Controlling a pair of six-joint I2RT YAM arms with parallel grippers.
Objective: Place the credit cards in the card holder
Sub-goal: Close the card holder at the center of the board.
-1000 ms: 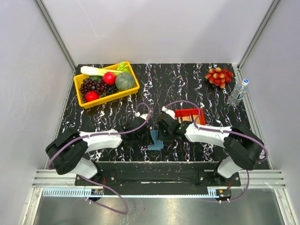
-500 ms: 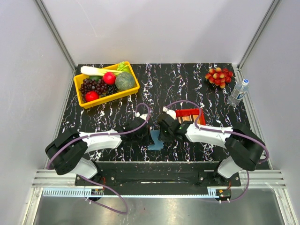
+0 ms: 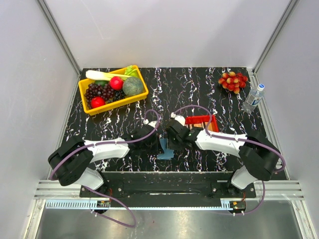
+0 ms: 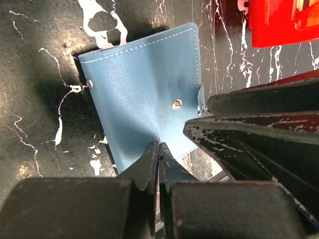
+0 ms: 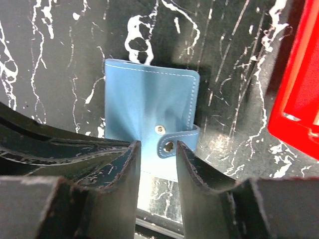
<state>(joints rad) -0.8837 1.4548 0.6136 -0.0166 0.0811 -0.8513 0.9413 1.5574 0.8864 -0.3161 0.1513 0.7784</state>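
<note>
The card holder (image 4: 144, 94) is a steel-blue wallet lying folded on the black marbled table, also seen from above (image 3: 165, 152) and from the right wrist (image 5: 149, 104). Its little flap (image 5: 172, 144) with a snap curls round the right edge. My left gripper (image 4: 159, 145) is shut, its tips resting on the holder's near edge. My right gripper (image 5: 157, 149) is open, with the flap lying between its fingers and not pinched. Credit cards (image 3: 212, 127) show as orange-brown strips in the red tray (image 3: 198, 119), to the right of the holder.
A yellow bin (image 3: 113, 89) of fruit and vegetables stands at the back left. A red fruit cluster (image 3: 232, 81) and a water bottle (image 3: 253, 98) are at the back right. The red tray's wall (image 5: 294, 84) is close on the right of my right gripper.
My right gripper has parted its jaws and edged slightly left and away over the card holder. The left arm has stayed put.
</note>
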